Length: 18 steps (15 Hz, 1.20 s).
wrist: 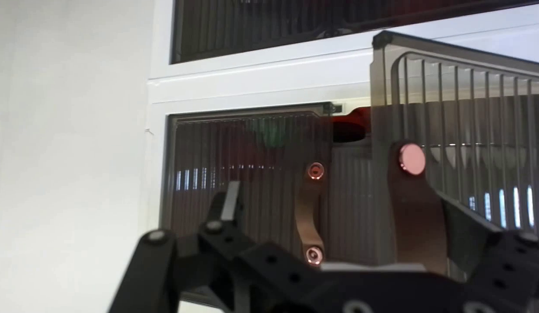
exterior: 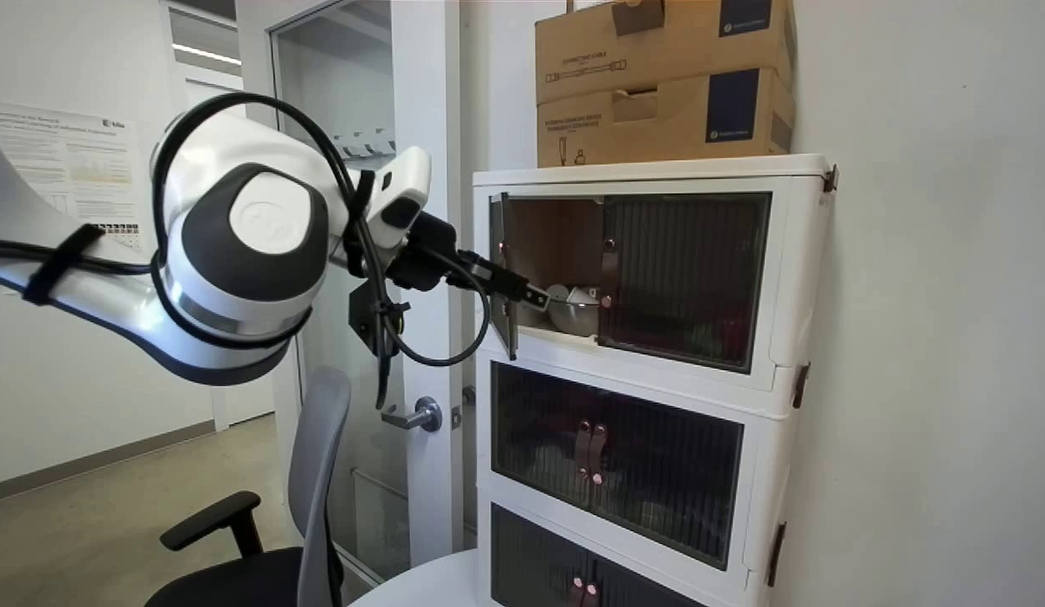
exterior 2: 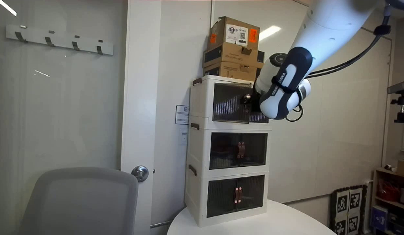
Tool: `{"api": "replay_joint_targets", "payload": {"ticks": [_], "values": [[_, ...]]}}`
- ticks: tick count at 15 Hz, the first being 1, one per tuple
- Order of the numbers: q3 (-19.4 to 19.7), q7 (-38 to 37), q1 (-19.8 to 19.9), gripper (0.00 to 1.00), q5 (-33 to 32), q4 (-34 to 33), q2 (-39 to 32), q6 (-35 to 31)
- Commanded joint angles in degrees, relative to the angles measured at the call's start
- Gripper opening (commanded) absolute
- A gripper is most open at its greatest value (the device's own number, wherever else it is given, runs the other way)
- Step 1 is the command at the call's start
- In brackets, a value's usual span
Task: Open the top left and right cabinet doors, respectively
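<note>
The top left door (exterior: 498, 232) is swung part way out. It also shows in the other exterior view (exterior 2: 228, 101) and, upside down, at the right of the wrist view (wrist: 504, 130). The top right door (exterior: 691, 287) looks closed or nearly so; in the wrist view (wrist: 247, 152) it is at the left with its brown strap handle (wrist: 309, 213). My gripper (exterior: 530, 293) is at the left door's free edge, before the opening. In the wrist view (wrist: 339, 200) its fingers are wide apart, with the left door's strap handle (wrist: 419, 217) near one finger. Their contact is unclear.
The white cabinet (exterior: 623, 175) stands on a round white table (exterior 2: 280, 218), with cardboard boxes (exterior: 657, 110) on top. A metal bowl (exterior: 573, 318) sits inside the open compartment. A chair (exterior: 318, 472) and a glass room door (exterior: 429, 253) stand beside it.
</note>
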<state>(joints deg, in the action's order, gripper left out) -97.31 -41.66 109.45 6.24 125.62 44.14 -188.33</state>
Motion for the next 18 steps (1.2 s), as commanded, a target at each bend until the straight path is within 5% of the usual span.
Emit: {"api": "replay_joint_targets", "payload": {"ticks": [1, 6, 18], "values": [[-2.77, 11.20, -1.04, 1.00, -2.47, 5.27, -13.11, -7.69], [-5.70, 21.17, -1.03, 1.00, -5.26, 7.83, -23.49, -9.91], [-10.35, 19.46, -0.76, 1.00, -24.72, 9.94, -43.50, -4.62]]}}
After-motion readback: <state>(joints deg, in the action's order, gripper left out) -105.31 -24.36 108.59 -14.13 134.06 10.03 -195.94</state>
